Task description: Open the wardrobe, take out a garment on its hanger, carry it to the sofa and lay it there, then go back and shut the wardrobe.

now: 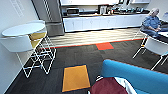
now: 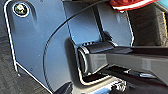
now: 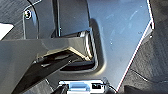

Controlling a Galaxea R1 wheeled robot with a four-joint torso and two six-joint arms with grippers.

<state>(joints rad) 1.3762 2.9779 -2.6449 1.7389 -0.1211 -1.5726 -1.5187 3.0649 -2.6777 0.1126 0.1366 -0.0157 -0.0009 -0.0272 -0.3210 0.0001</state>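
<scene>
A: So, where's the garment (image 1: 108, 86) now?

B: Near, low right in the head view, lying against the sofa (image 1: 140, 76), its blue back running off to the far right.

A: Which arm is nearer, and are the fingers spread or pinching?

B: I cannot tell which is nearer. The right arm's fingers are spread, but I cannot tell for the left; a maroon-and-white edge (image 2: 130, 4) shows in the left wrist view.

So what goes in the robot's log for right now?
garment: maroon, on sofa | grippers: right open, left cannot tell | person: seated, far right
</scene>
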